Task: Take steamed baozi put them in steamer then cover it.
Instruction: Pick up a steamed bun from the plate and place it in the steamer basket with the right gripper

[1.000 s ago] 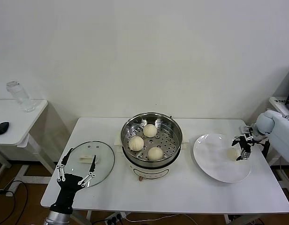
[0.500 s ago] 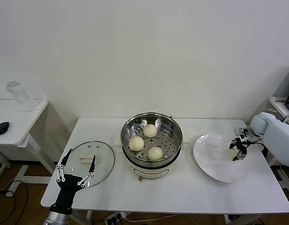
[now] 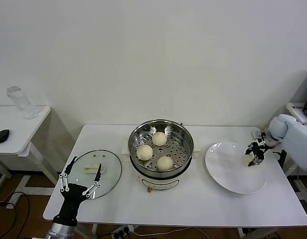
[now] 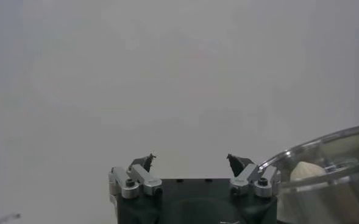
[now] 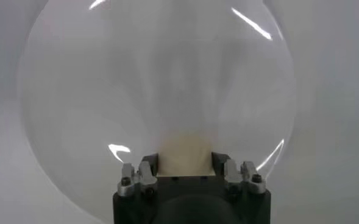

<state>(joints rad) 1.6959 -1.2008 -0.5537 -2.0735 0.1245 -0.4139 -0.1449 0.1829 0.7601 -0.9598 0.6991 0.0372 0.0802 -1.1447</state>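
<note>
1. Three pale cream steamed baozi (image 3: 159, 138) sit in the shiny perforated steel steamer (image 3: 185, 135); a fourth (image 3: 249, 159) is over the flat white plate (image 3: 228, 169).
2. Right gripper (image 3: 254, 154), open a second ago, now clenches that fourth bun.
3. Left gripper (image 3: 79, 180) unchanged, splayed beside the clear glass cover (image 3: 109, 172).

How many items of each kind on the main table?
Baozi: 4, three in the steamer, one in the right gripper over the plate
Steamer: 1
Glass cover: 1
Plate: 1
Total: 7
</note>
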